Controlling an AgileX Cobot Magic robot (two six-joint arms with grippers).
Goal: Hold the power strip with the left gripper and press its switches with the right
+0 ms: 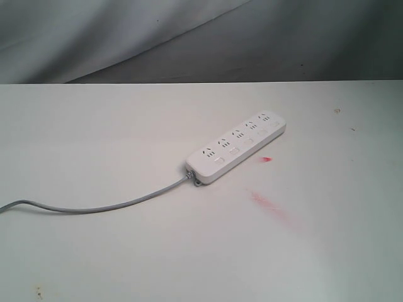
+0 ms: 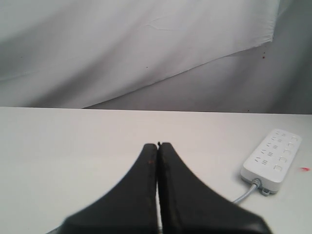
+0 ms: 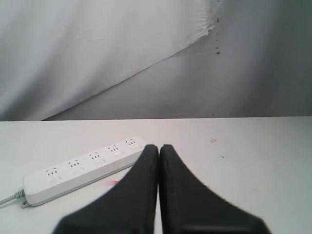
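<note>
The power strip (image 1: pixel 238 146) is long and white and lies flat on the white table (image 1: pixel 94 138), a bit slanted. Its switches (image 1: pixel 233 151) sit in a row on top. Its grey cord (image 1: pixel 94 207) runs off to the left. Red smudges (image 1: pixel 269 204) mark the table just beside it. The left gripper (image 2: pixel 157 145) and the right gripper (image 3: pixel 159 146) both have fingers pressed together, holding nothing.

The white table (image 1: pixel 94 145) carries a strip (image 1: pixel 238 146) lying flat, its grey cord (image 1: pixel 94 209) trailing away, red smears (image 1: pixel 271 204) just beside.
</note>
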